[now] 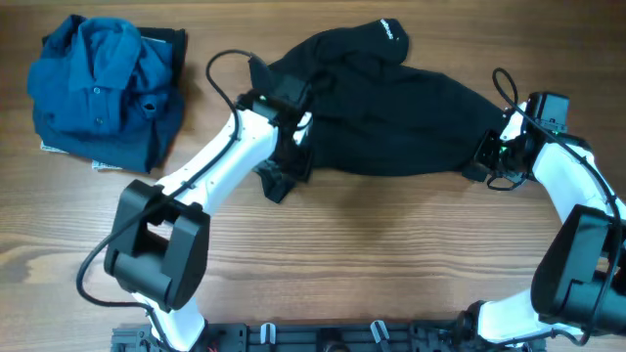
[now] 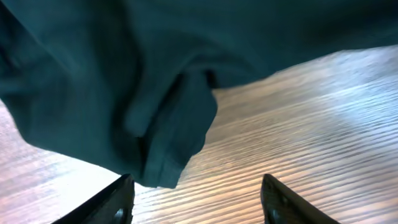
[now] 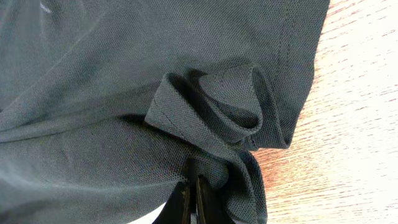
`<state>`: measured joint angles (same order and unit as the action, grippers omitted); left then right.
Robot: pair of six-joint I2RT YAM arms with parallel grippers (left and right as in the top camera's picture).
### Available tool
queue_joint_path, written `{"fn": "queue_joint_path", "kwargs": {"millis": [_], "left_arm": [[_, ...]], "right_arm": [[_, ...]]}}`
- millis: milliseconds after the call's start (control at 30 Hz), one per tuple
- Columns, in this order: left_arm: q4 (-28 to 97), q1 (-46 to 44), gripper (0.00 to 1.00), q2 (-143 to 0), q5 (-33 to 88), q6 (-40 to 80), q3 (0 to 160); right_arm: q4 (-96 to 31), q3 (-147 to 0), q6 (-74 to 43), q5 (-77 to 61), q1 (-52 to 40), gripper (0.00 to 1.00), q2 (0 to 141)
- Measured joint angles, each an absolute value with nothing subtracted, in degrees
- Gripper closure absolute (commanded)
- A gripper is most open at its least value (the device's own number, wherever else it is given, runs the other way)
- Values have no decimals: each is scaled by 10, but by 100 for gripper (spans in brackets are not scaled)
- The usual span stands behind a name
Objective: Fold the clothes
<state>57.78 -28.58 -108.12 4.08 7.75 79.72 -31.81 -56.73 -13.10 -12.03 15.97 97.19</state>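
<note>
The clothes, a black shirt (image 1: 391, 122), lie bunched across the middle of the wooden table, with white lettering showing near the top. My left gripper (image 1: 286, 168) is at the shirt's left end. In the left wrist view its fingers (image 2: 118, 202) stand apart over bare wood with nothing between them, and a dark fabric corner (image 2: 171, 146) hangs just above the left finger. My right gripper (image 1: 486, 156) is at the shirt's right edge. In the right wrist view the right gripper (image 3: 190, 198) is shut on a fold of the black knit fabric (image 3: 124, 74).
A blue collared button-up shirt (image 1: 103, 93) lies crumpled on a flat stack at the back left. Bare wooden table (image 1: 391, 244) spreads in front of the black shirt. The arms' bases stand at the near edge.
</note>
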Motion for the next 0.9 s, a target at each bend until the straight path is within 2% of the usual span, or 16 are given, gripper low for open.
{"fn": "queue_joint_path", "kwargs": {"millis": [233, 433, 500, 700, 733, 900], "left_arm": [[524, -292, 38, -1081, -2, 78, 743], [490, -292, 44, -1082, -19, 78, 734], [474, -292, 50, -1085, -23, 79, 729], [470, -292, 92, -1118, -32, 99, 715], [470, -292, 96, -1119, -32, 104, 715], [473, -292, 96, -1119, -32, 115, 715]], "right_arm": [[-321, -567, -131, -124, 160, 95, 972], [-323, -567, -131, -129, 160, 95, 972], [-324, -567, -131, -129, 160, 95, 972], [-326, -568, -132, -131, 160, 96, 972], [-326, -568, -132, -131, 160, 96, 972], [-335, -568, -132, -131, 160, 96, 972]]}}
